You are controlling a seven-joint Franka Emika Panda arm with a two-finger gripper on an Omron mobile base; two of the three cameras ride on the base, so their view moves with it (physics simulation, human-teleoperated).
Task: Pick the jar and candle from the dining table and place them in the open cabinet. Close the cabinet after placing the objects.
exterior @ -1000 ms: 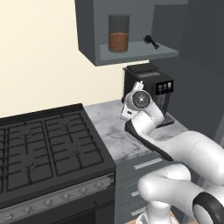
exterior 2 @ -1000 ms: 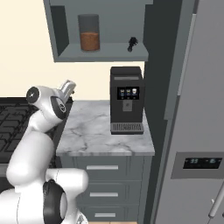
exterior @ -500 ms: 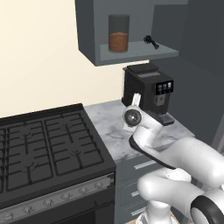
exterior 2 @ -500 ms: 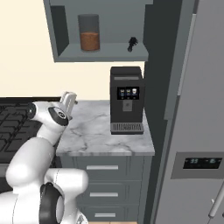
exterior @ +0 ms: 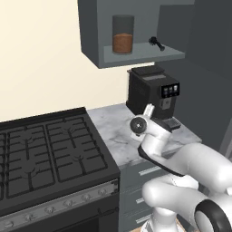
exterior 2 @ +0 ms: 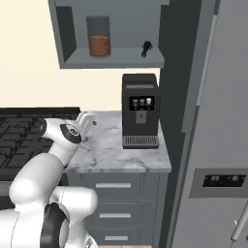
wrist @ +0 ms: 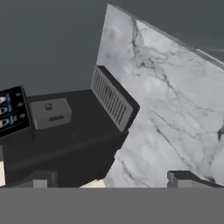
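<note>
Right base view: gripper low over the counter, cabinet well above it.
Jaws stand wide and hold nothing. Farther back and up, the jar stands upright on the cabinet shelf, a small dark item to its right, perhaps the candle. Door not yet shut; I judge closing comes next.

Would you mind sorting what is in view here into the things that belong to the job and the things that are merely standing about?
Belonging to the job:
- jar, on the cabinet shelf
- candle, on the same shelf
- cabinet, open
- gripper, open, holding nothing

Merely standing about:
- coffee machine
- stove
- marble counter
- fridge
</note>
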